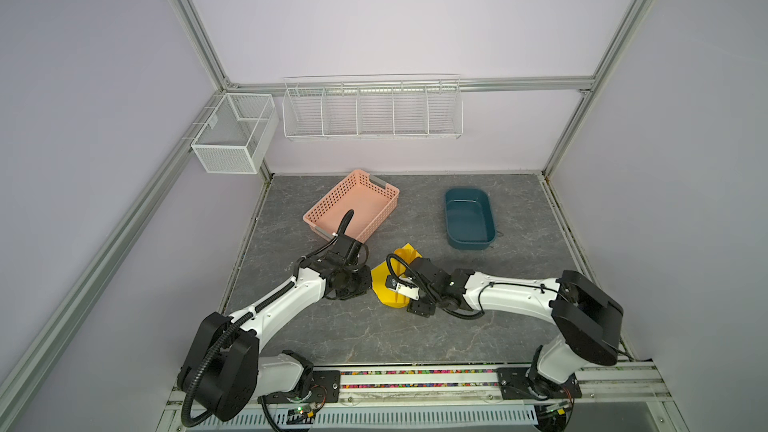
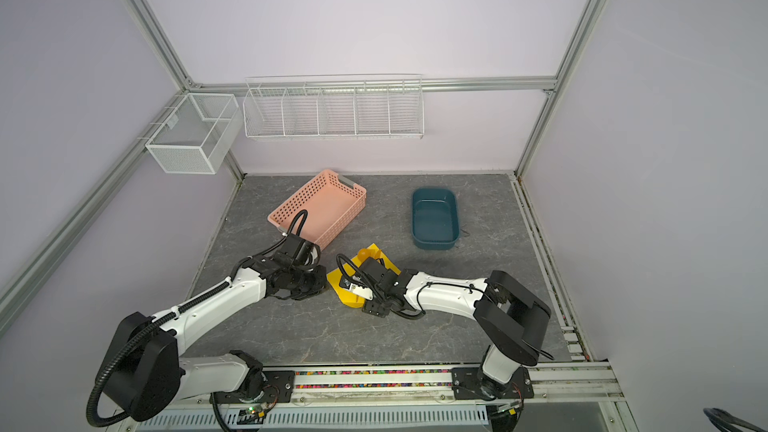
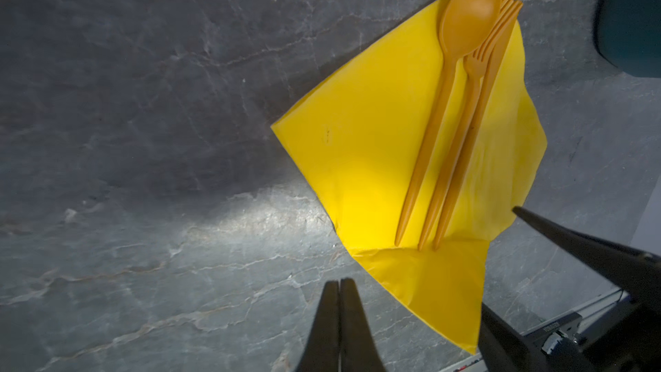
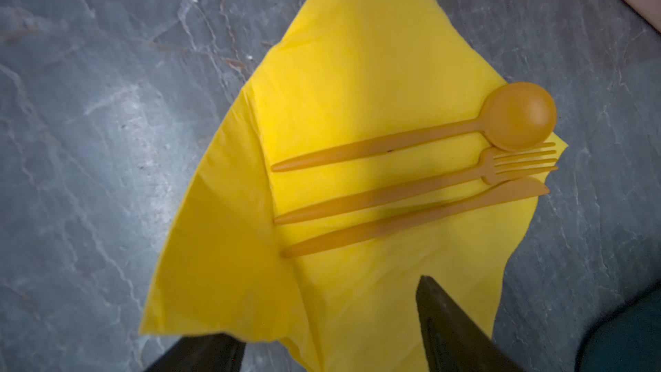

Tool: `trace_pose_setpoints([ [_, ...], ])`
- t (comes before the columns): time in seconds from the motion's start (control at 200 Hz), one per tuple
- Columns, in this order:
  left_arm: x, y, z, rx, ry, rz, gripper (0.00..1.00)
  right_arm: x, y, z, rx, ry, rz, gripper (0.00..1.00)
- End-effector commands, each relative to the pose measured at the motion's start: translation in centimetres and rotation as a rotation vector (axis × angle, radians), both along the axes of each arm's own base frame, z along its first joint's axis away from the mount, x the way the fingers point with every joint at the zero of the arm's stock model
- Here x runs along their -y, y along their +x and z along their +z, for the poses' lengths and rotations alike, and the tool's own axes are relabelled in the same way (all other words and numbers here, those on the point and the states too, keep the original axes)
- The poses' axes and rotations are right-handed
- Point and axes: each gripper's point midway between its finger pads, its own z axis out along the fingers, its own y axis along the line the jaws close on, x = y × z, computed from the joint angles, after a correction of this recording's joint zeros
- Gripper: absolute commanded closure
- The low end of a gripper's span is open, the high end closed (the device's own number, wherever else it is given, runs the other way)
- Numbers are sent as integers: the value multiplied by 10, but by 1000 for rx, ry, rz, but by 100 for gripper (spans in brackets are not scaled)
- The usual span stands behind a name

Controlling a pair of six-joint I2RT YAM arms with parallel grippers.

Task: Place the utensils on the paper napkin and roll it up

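While L claw (image 3: 339,282) sits closed, empty, R claw (image 4: 322,309) gapes wide astride napkin (image 4: 357,66) edge.

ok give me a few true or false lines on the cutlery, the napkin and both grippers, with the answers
1. The spoon, fork and knife all lie on the napkin. True.
2. The napkin is rolled around them. False: it lies spread open, and the cutlery is uncovered.
3. The left gripper is shut and holds nothing. True.
4. The right gripper is clamped on the knife. False: its jaws stand open by the napkin's edge, and the knife lies free.
5. The fork lies between the spoon and the knife. True.
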Motion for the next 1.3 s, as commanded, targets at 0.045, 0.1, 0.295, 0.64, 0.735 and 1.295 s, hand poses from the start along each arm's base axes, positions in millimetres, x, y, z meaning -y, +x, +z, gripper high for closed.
trace_pose_setpoints([
  [0.045, 12, -13, -1, -20, -121, 4, 100, -5, 6, 0, -41, 27, 19, 26],
  [0.1, 19, -16, -3, -30, -177, 5, 100, -4, 8, -2, -49, 28, 13, 26],
  [0.295, 37, -25, -13, -68, -250, 0, 100, -4, 18, -4, -67, 33, -14, 27],
  [0.64, 63, -16, -17, -71, -299, -1, 100, 0, 25, -3, -77, 48, -43, 27],
  [0.735, 68, -12, -15, -64, -309, -6, 100, 2, 27, -2, -76, 48, -54, 27],
  [1.295, 70, -1, -35, -92, -233, -3, 100, 11, 29, 12, -134, 62, -168, 29],
])
